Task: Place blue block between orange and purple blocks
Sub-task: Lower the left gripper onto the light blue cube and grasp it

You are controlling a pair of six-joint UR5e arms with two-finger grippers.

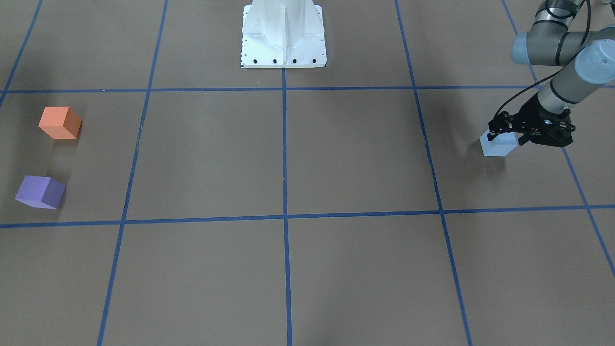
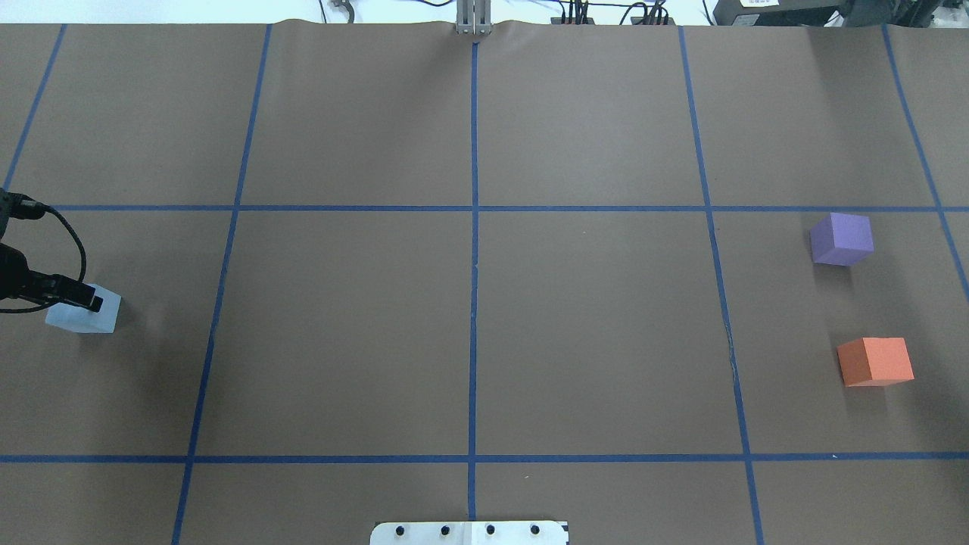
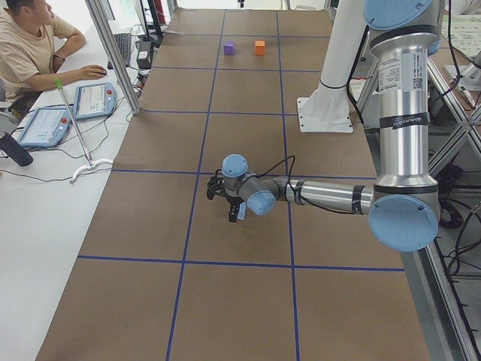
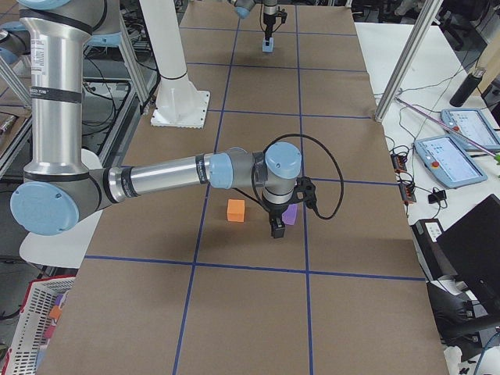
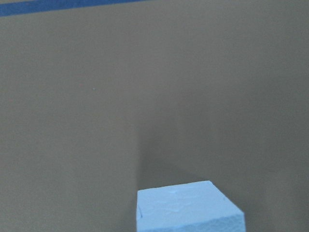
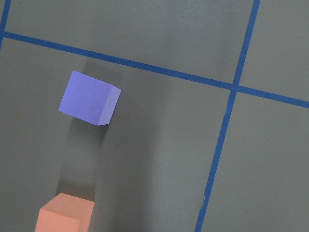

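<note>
The light blue block [image 1: 499, 145] rests on the brown table at my left side. It also shows in the overhead view [image 2: 85, 312] and at the bottom of the left wrist view [image 5: 188, 208]. My left gripper [image 1: 507, 135] points down over it, with its fingers still open and not yet gripping the block. The orange block [image 2: 875, 361] and the purple block [image 2: 841, 238] stand apart at the far right of the table, with a gap between them. My right gripper [image 4: 277, 228] hangs above them. It shows only in the exterior right view, empty, and I cannot tell whether it is open or closed.
Blue tape lines divide the brown table [image 2: 469, 325] into squares. The white robot base [image 1: 283, 33] stands at the table's middle edge. An operator [image 3: 30, 53] sits beside tablets off the table.
</note>
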